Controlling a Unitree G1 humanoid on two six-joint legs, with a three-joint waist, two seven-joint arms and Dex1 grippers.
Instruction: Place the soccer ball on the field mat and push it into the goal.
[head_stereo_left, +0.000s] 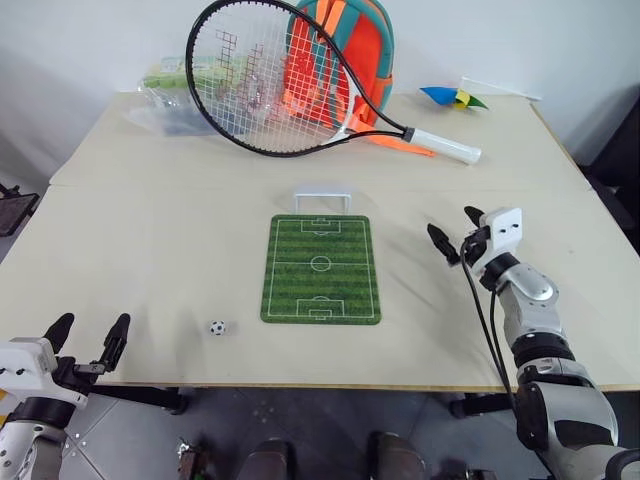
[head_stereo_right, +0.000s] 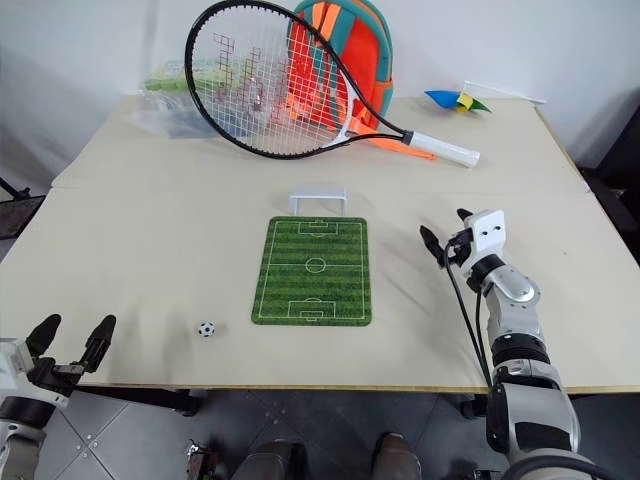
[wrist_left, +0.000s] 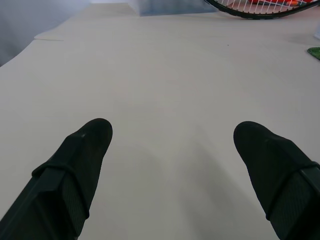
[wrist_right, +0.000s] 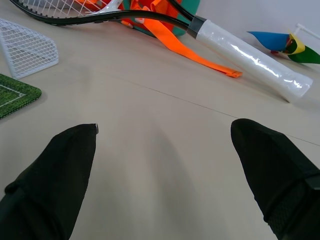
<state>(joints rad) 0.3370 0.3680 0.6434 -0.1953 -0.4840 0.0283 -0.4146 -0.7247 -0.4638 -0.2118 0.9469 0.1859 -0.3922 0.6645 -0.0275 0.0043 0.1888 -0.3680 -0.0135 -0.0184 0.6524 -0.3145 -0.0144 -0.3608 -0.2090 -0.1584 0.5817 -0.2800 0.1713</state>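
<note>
The tiny black-and-white soccer ball (head_stereo_left: 217, 327) lies on the bare table, just off the field mat's near left corner. The green field mat (head_stereo_left: 321, 268) with white pitch lines lies flat in the middle of the table. Touching its far end stands the small white goal (head_stereo_left: 322, 200), whose net side (wrist_right: 27, 48) shows in the right wrist view. My left gripper (head_stereo_left: 88, 333) hovers open at the table's near left edge, left of the ball, holding nothing. My right gripper (head_stereo_left: 458, 229) stands open and empty over the table, right of the mat.
A black tennis racket (head_stereo_left: 290, 85) with a white grip lies across the far table, leaning on an orange and teal backpack (head_stereo_left: 345, 55). Clear plastic bags (head_stereo_left: 175, 95) sit at the far left, a blue, yellow and green paper toy (head_stereo_left: 452, 97) at the far right.
</note>
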